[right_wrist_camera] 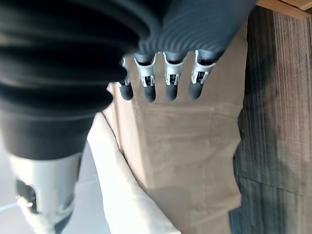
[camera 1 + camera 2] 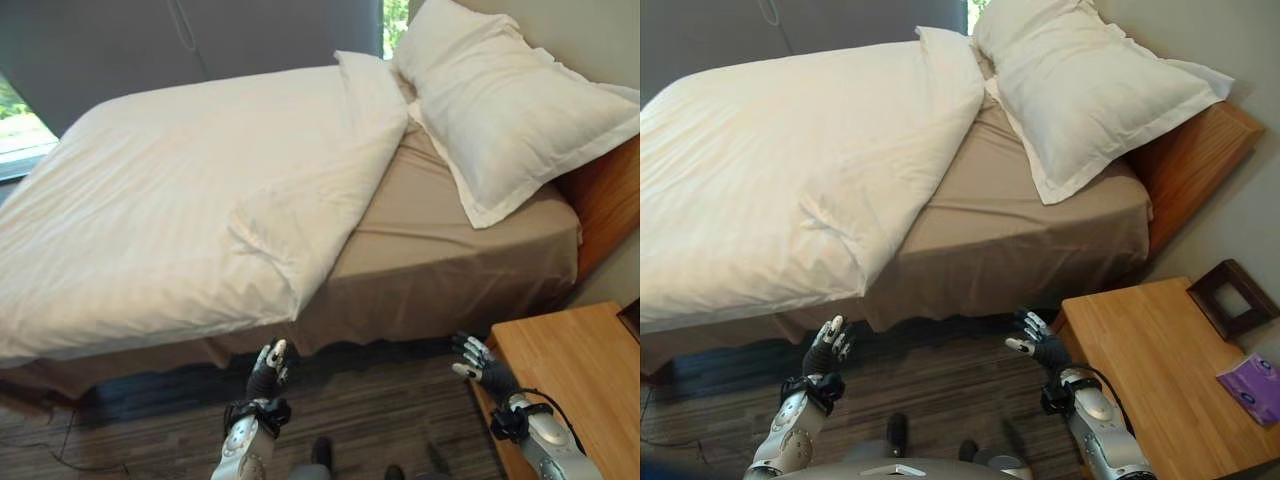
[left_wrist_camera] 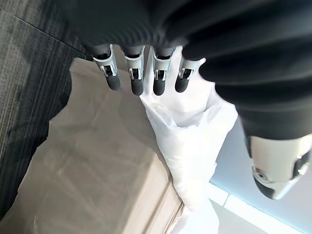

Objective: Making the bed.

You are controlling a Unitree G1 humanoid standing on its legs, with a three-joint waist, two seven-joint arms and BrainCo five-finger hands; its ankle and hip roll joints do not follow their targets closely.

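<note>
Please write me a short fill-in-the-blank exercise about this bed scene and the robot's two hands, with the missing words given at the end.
1. The white duvet leaves the ____ sheet uncovered near the headboard.
2. The two pillows lie at the bed's ____ end.
3. The left hand and right hand are both ____ and hold nothing.

Missing words: brown; headboard; open

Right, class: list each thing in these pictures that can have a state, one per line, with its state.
duvet: spread, near corner turned back, short of the pillows
fitted sheet: bare at the head end
pillows: stacked against the headboard
left hand: open, holding nothing, above the floor
right hand: open, holding nothing, beside the bedside table
</note>
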